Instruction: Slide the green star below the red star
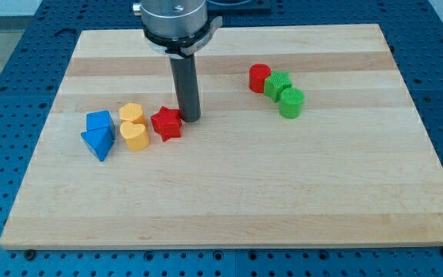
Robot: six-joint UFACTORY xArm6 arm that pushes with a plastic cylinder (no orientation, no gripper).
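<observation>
The red star [166,123] lies left of the board's middle. The green star [278,83] lies at the upper right, between a red cylinder [259,78] on its left and a green cylinder [291,102] on its lower right, touching both. My tip [189,118] rests on the board just to the right of the red star, touching or nearly touching it, and far to the left of the green star.
A yellow hexagon block [131,114] and a yellow heart [134,136] sit left of the red star. A blue cube [99,122] and a blue triangle [98,143] sit farther left. The wooden board [229,200] lies on a blue perforated table.
</observation>
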